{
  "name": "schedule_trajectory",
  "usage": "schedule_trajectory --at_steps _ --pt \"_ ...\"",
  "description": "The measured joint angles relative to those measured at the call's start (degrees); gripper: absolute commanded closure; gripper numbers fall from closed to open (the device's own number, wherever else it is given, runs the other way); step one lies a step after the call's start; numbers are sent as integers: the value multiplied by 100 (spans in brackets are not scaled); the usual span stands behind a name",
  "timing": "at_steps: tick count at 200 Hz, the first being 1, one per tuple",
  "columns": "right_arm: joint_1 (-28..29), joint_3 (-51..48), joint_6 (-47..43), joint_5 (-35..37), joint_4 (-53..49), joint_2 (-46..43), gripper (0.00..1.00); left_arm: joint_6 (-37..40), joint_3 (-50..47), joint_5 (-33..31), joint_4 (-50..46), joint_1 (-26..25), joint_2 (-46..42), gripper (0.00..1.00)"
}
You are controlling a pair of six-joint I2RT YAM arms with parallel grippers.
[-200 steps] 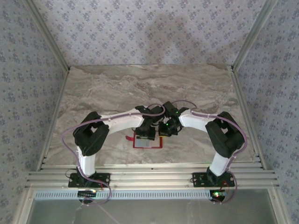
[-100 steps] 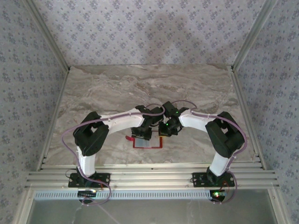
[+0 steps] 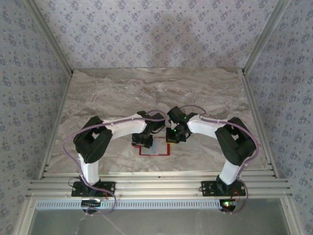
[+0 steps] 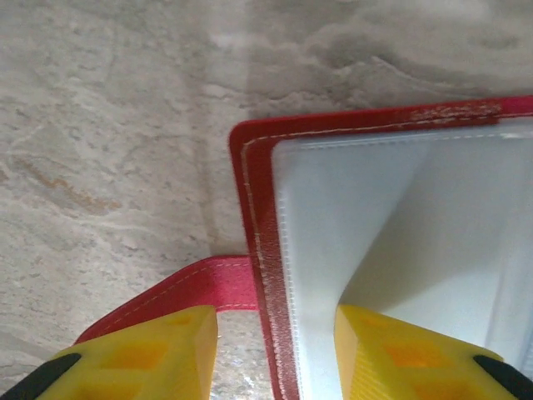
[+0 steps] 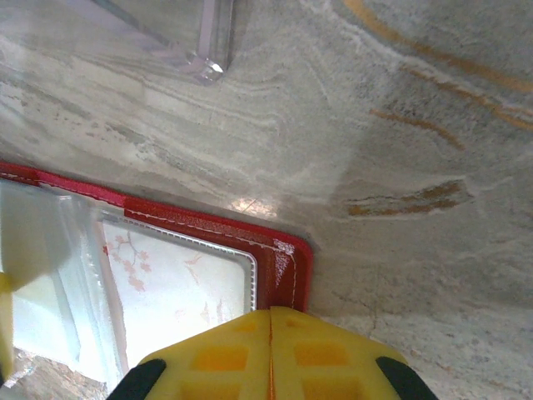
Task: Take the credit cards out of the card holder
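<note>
Here the card holder [image 3: 155,151] lies open and flat on the marble-patterned table [image 3: 195,93], and both arms bend inward to meet over it. The left gripper [image 4: 279,354] sits at the holder's left edge with its jaws spread. One yellow fingertip [image 4: 150,346] is outside the holder, over the thin red strap tab [image 4: 196,287] that pokes out from that edge. The other is inside the holder, over the clear window panel [image 4: 333,217]. The holder's stitched red border runs between the two fingertips, which are not closed on it. Part of the clear panel stands lifted off the holder's inner face, folded up into a pale ridge.

The right gripper [image 5: 271,350] is at the holder's right-hand corner with its two fingers pressed tightly together, so that just a thin seam separates them. They grip nothing, and it cannot be told whether their tips touch the red corner. Just inside that corner a pale card [image 5: 179,283] with a faint pink blossom print lies under the window, tucked in the holder. Beyond the holder's far edge a corner of clear plastic [image 5: 204,54] is visible, with too little of it in view to identify.
</note>
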Motion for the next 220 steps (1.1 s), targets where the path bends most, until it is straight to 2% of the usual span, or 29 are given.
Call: schedule_trajectory --at_steps 36,82,146,220 --pt "0 0 2 24 -87 -83 91 11 -352 422 520 216 -629 59" --pt "0 0 2 26 -120 -166 89 -125 -1126 1591 1937 525 -1263 64" --pt "0 -4 11 -96 -39 -201 87 -636 -1556 3032 3613 586 -1051 72" --pt "0 -44 50 -249 138 -109 88 -1012 -1744 3729 4485 597 -479 73"
